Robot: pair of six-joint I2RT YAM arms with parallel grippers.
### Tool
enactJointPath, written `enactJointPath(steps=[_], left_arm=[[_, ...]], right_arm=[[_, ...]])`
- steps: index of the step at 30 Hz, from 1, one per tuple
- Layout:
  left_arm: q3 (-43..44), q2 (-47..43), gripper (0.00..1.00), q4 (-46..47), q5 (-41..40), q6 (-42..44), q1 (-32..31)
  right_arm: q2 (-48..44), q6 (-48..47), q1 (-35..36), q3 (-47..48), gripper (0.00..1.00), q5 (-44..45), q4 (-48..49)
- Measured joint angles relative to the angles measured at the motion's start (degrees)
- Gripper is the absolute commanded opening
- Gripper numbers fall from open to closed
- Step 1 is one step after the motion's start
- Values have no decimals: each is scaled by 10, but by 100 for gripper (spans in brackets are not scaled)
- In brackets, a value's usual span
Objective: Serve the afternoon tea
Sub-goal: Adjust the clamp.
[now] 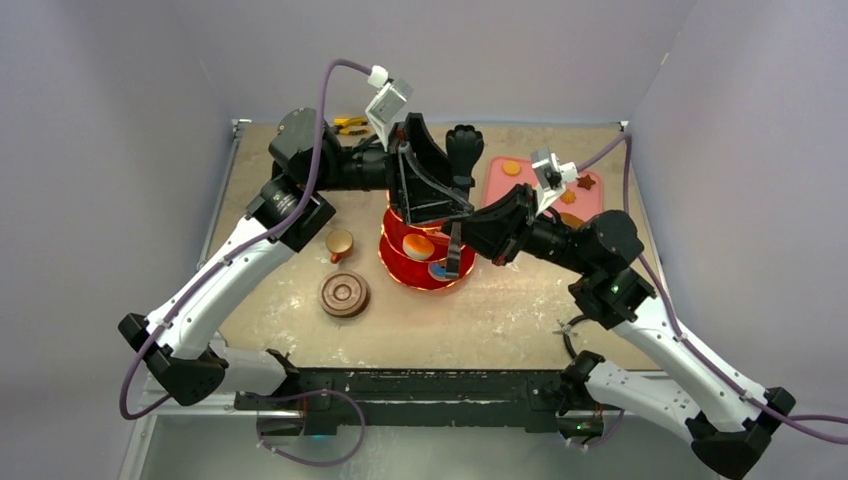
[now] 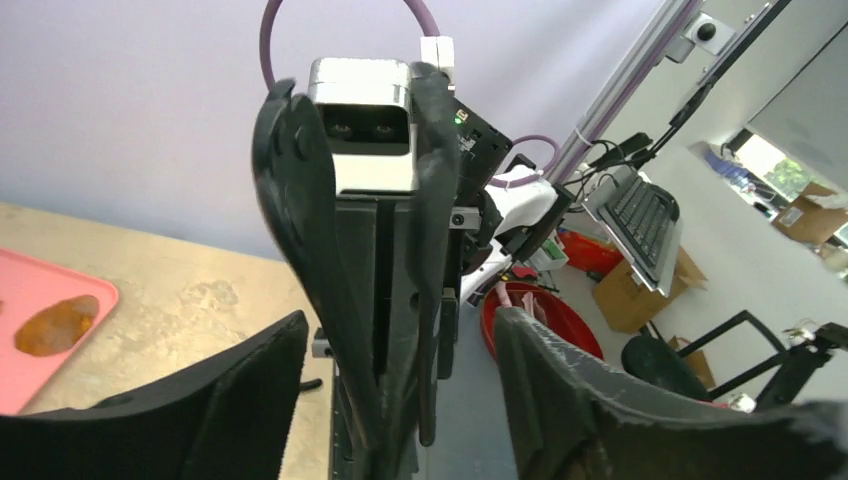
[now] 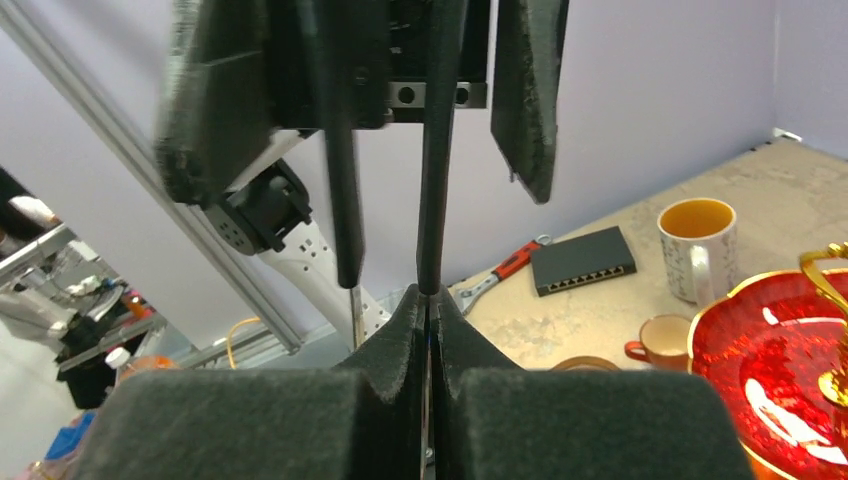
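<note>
The red three-tier stand (image 1: pixel 405 262) stands mid-table with pastries (image 1: pixel 418 246) on it; its gold handle (image 3: pixel 828 300) shows in the right wrist view. Above it both grippers meet at the black tongs (image 1: pixel 453 255). My left gripper (image 1: pixel 430 195) is open, its jaws standing apart on either side of the tongs (image 2: pixel 370 300). My right gripper (image 3: pixel 430 300) is shut on the tip of one tong arm (image 3: pixel 432 200). The white mug of amber tea (image 3: pixel 697 245) stands left of the stand. The small brown cup (image 1: pixel 339 243) and its saucer (image 1: pixel 344 295) sit left of the stand.
A pink tray (image 1: pixel 598 205) with more pastries lies at the back right. Yellow-handled pliers (image 1: pixel 350 125) lie at the back edge. A black network switch (image 3: pixel 583 258) and a red-handled tool (image 3: pixel 510 265) lie near the mug.
</note>
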Motion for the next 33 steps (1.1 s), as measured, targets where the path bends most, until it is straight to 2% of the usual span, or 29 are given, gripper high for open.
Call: enactJointPath(steps=[5,9,15,25,31,33], left_arm=[[0,-7,86,-16,-9,11,4],[-2,-21,87,-38,-14,22,11],[-4,-37,80,-48,-10,28,12],[-4,-38,69,-46,8,21,12],[-4,-36,50,-34,13,11,15],[-4,-34,46,-26,13,7,16]], right_arm=[[-33,-19,0,1,0,33,-49],[-47,-41,0,20,0,62,-106],[-29,-69,0,59,0,87,-148],[-2,-86,0,60,0,97,-187],[3,-88,0,61,0,94,-180],[10,-88,0,61,0,86,-174]])
